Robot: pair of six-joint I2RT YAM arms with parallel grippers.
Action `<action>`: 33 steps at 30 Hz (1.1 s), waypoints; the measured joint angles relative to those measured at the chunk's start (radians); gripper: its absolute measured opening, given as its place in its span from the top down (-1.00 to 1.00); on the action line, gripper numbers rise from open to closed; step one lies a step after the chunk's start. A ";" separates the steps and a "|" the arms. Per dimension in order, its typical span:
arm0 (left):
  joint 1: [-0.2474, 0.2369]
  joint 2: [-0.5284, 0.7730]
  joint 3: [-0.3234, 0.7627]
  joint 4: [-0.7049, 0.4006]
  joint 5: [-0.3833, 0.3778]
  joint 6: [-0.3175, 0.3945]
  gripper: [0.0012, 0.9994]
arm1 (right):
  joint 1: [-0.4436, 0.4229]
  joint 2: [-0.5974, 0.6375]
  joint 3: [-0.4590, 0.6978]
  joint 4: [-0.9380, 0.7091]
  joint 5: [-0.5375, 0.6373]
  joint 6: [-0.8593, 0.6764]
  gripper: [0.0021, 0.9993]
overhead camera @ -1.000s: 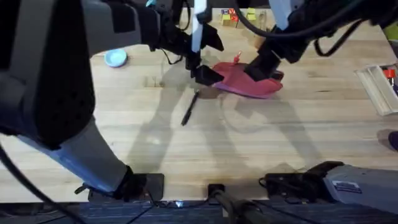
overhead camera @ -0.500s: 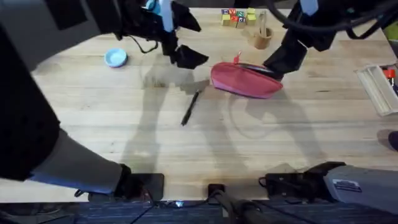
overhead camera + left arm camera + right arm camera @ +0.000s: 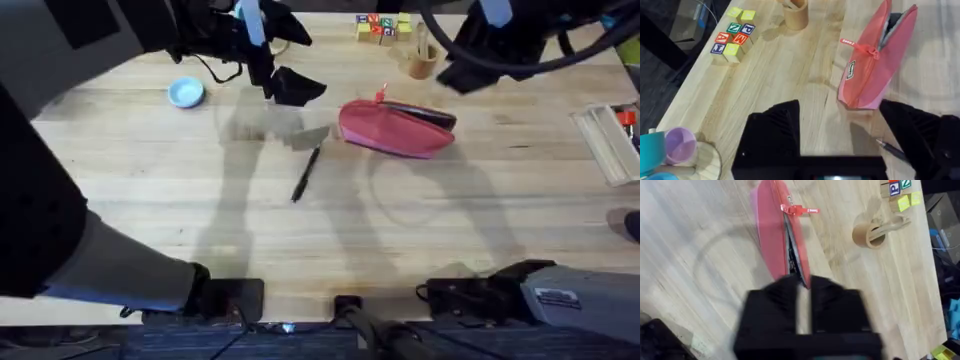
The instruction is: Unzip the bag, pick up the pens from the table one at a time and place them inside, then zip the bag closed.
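Pink bag [image 3: 395, 128] seemingly unzipped; black pen [image 3: 306, 173] beside it.

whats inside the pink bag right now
The bag lies unzipped, its mouth gaping along the top. Through the opening, dark lining shows and no pen. The deeper interior is hidden by the fabric. The black pen lies on the table, apart from it.

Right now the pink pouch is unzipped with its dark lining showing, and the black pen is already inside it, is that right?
Not quite. The pink pouch is unzipped with dark lining showing, but the black pen is not inside it. The overhead view shows the pen lying on the table apart from the pouch, toward the left arm's side.
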 joint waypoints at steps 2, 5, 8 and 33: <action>0.000 0.000 0.000 0.000 0.000 0.000 -0.99 | 0.000 0.003 0.000 0.000 0.000 0.000 0.92; 0.000 0.000 0.000 0.000 0.000 0.000 -0.99 | 0.000 0.023 0.000 -0.002 0.000 0.000 0.94; 0.000 0.000 0.000 0.000 0.000 0.000 -0.99 | 0.000 0.060 0.000 -0.003 0.000 0.000 0.94; 0.000 0.000 0.000 0.000 0.000 0.000 -0.99 | 0.000 0.333 0.000 -0.012 -0.074 -0.023 0.94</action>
